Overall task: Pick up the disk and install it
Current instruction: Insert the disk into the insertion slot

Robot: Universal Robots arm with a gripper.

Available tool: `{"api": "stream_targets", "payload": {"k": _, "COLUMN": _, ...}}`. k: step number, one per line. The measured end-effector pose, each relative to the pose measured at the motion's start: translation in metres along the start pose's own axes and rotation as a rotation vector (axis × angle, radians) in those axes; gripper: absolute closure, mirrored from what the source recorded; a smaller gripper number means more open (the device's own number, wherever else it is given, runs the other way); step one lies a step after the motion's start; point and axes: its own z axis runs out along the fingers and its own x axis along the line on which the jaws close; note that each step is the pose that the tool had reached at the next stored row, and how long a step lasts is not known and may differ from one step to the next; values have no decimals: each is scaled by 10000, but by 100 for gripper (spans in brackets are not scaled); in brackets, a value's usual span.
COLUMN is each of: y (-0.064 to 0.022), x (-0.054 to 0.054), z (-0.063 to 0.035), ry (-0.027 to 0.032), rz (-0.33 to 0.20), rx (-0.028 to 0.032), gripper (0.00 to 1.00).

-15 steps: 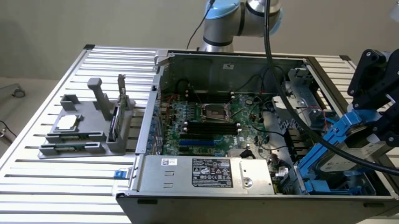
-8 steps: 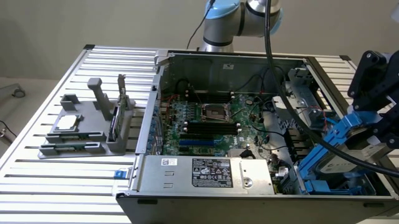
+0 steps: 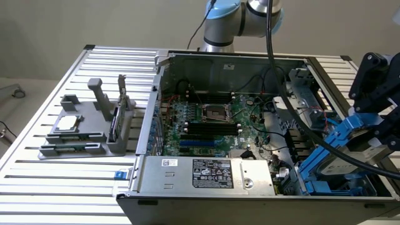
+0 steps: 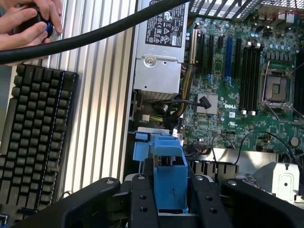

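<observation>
So, your pincer (image 4: 172,205) grips the disk (image 4: 168,166), tilted over a corner of the computer case (image 3: 250,206); it isn't seated yet.

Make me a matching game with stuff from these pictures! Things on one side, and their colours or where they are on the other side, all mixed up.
Things:
1. the disk
2. keyboard
3. motherboard
4. power supply

Clues:
A. green, inside the open computer case
B. silver box with a sticker label
C. blue frame, held in the hand
D. black, lying on the ribbed table

Pairs: 1-C, 2-D, 3-A, 4-B.
</observation>
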Motion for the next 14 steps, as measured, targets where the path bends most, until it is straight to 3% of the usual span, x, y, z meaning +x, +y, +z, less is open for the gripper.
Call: {"api": "stream_targets", "payload": {"k": 14, "y": -47, "x": -16, "z": -8, "ry": -2, "rz": -5, "rx": -14, "gripper": 67}}
